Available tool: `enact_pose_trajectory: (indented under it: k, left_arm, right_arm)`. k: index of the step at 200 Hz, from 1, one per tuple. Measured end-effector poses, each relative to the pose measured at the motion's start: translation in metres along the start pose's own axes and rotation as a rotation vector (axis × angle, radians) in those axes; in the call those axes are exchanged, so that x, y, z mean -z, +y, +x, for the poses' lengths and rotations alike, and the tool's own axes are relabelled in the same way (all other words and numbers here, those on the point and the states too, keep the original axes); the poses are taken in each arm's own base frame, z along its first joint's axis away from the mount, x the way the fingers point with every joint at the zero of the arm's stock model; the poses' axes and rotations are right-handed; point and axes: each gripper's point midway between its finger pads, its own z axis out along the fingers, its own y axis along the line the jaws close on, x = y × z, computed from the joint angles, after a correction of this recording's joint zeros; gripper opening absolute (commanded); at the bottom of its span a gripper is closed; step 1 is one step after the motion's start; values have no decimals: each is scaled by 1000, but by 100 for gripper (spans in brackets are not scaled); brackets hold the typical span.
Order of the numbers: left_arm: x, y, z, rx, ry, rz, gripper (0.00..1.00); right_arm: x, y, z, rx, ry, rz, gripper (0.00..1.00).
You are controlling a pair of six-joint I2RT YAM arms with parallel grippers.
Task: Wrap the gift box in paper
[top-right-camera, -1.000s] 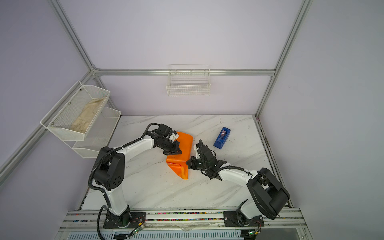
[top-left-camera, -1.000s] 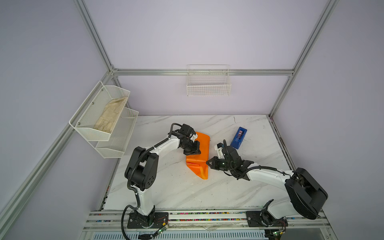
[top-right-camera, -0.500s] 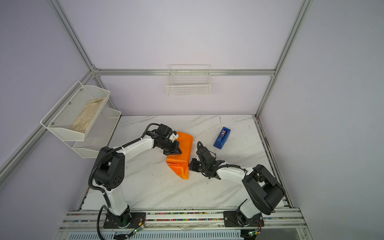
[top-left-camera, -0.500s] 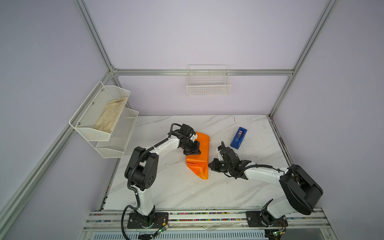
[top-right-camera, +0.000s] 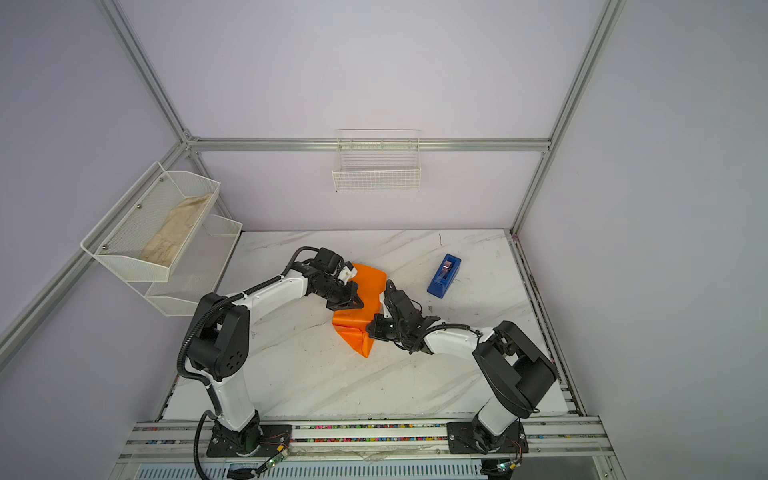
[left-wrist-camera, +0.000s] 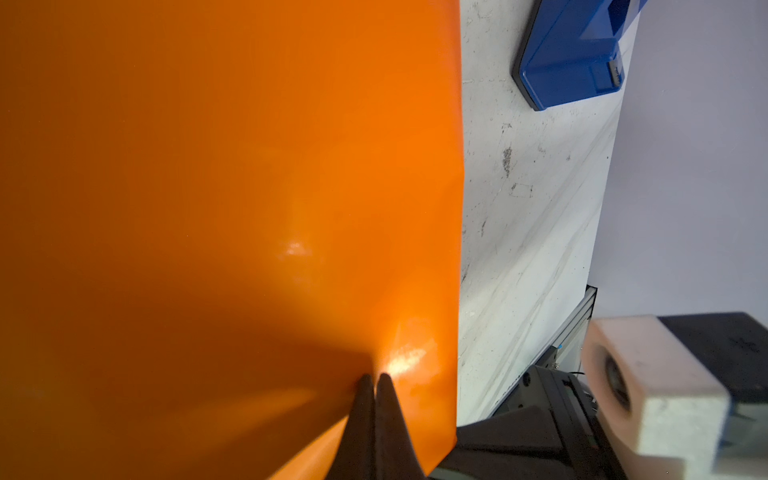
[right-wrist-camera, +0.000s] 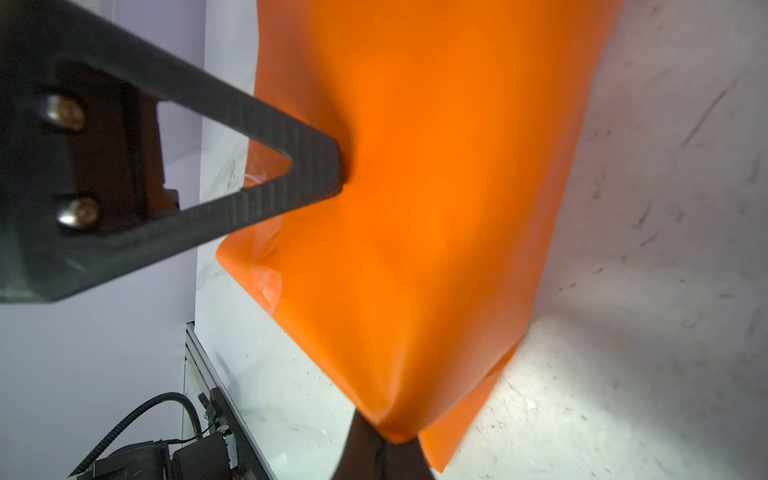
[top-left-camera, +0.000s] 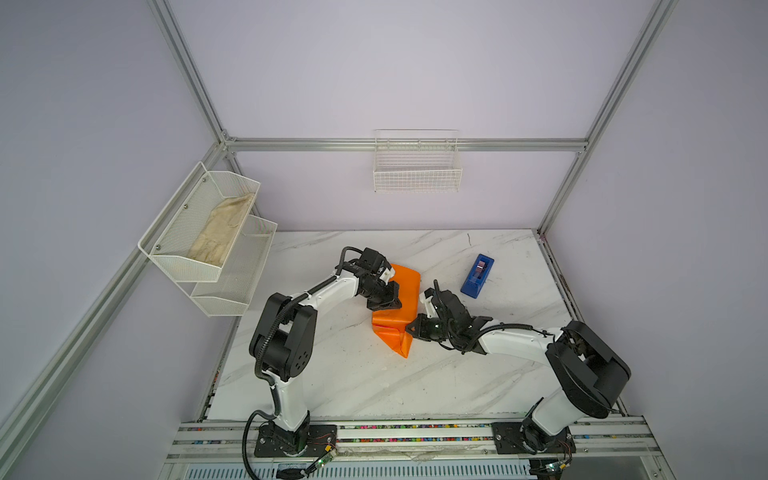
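The orange paper (top-left-camera: 405, 286) (top-right-camera: 370, 280) lies folded into a long bundle mid-table, its near end creased into a pointed flap. The gift box is hidden, no dark surface showing. My left gripper (top-left-camera: 388, 306) (top-right-camera: 352, 306) is shut, and its tips (left-wrist-camera: 374, 379) press down on the paper's top face near one edge. My right gripper (top-left-camera: 410, 329) (top-right-camera: 369, 328) is shut too, its tips (right-wrist-camera: 380, 436) pushed against the folded corner at the near end. In the right wrist view the left gripper's fingers (right-wrist-camera: 320, 166) dent the paper.
A blue tape dispenser (top-left-camera: 477, 276) (top-right-camera: 444, 276) (left-wrist-camera: 569, 54) stands on the marble table (top-left-camera: 374, 382) right of the paper. A two-tier white mesh shelf (top-left-camera: 195, 266) on the left wall holds a beige cloth (top-left-camera: 220, 232). A wire basket (top-left-camera: 417, 178) hangs on the back wall.
My right arm has leaned left and its shut tips have edged in against the paper's near folded end. The left gripper has stayed pressed on top.
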Motion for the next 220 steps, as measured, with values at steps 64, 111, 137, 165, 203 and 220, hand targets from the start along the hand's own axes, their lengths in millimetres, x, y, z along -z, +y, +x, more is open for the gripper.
enact_pose_trajectory:
  k: [64, 111, 137, 165, 203, 220]
  left_arm:
    - [0, 1, 0, 2, -1, 1, 0]
    - [0, 1, -1, 5, 1, 6, 0]
    - [0, 1, -1, 6, 1, 8, 0]
    - [0, 1, -1, 7, 2, 10, 0]
    - [0, 2, 0, 7, 3, 12, 0]
    - [0, 2, 0, 7, 3, 12, 0]
  right_arm:
    - [14, -39, 16, -24, -29, 129, 0]
    - [-13, -54, 49, -31, 68, 128, 0]
    - [-22, -40, 51, -18, 70, 89, 0]
    - [-31, -27, 45, -12, 63, 64, 0]
    - [-39, -16, 37, -6, 53, 45, 0]
    - [-40, -12, 33, -3, 47, 42, 0]
